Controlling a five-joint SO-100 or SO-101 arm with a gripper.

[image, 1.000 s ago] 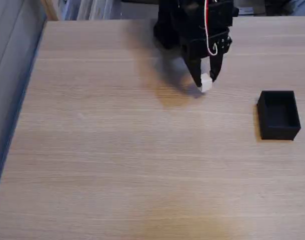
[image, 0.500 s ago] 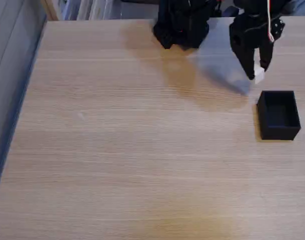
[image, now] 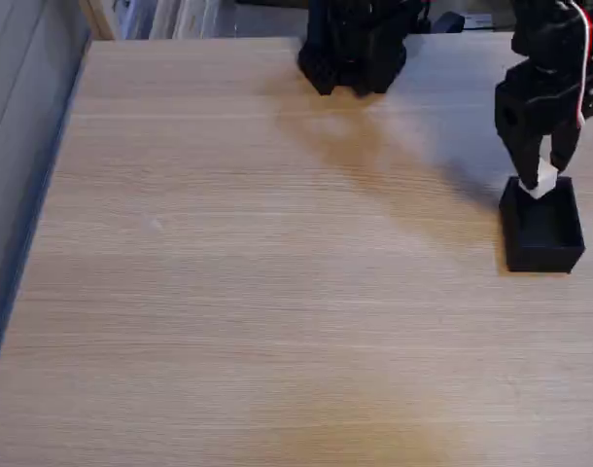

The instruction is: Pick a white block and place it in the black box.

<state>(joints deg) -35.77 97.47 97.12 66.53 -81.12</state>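
Fixed view, looking down on a light wood-grain table [image: 277,292]. Black gripper [image: 540,180] at the right side of the frame, pointing down, fingers clamped on the white block [image: 541,182]. The block hangs pinched between the fingertips, right at the far (upper) edge of the black box [image: 542,232], just above its rim; cannot tell whether it touches the wall. The black box sits on the table at the right edge of the frame, mid-height, open top, inside dark. A red and white cable [image: 580,58] runs down the arm above the gripper, upper right. The black arm base [image: 355,44] stands at the top centre of the frame, well apart from the box. The arm's soft shadow falls across the table between base and box. Grey surface along the left edge, beside the table.
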